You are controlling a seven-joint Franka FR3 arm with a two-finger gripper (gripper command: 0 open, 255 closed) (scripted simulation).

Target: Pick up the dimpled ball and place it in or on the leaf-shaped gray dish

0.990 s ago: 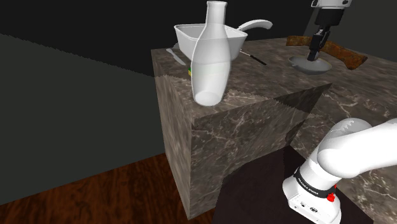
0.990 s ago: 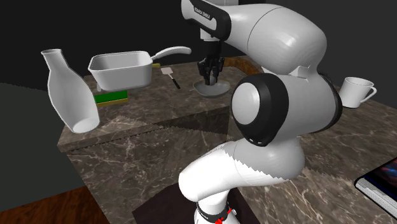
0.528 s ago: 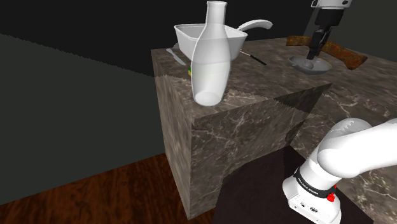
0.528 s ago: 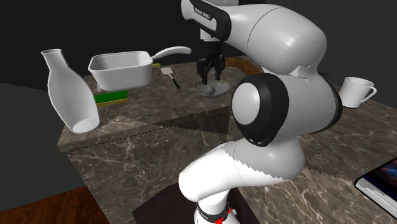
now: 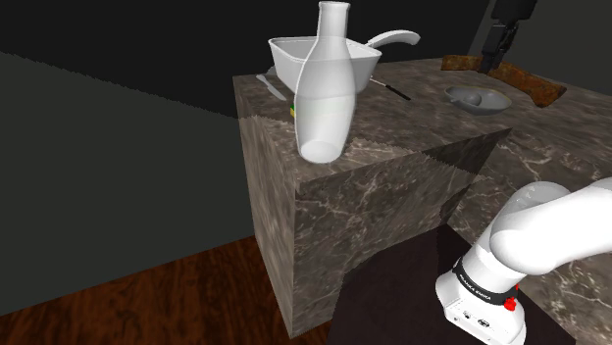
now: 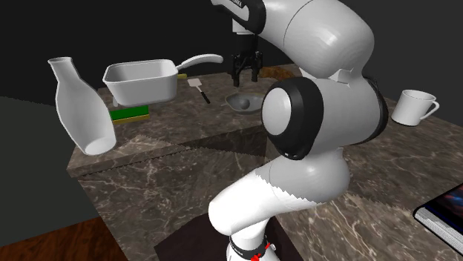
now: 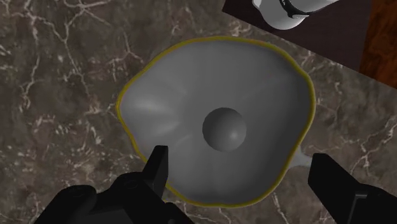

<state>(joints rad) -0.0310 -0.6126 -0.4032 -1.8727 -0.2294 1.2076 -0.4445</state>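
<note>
Jaws wide apart, clasping nothing: the all-black gripper hangs above the dish with clear space between its fingers. Directly beneath, just ahead of that gap, the plain grey ball sits in the hollow of the grey leaf-shaped dish with the yellowish rim, so the placing looks done. The danger from here? A dip or sideways swing could clip the rim under one finger, jolt the dish on the dark marbled countertop, and roll the ball out.
</note>
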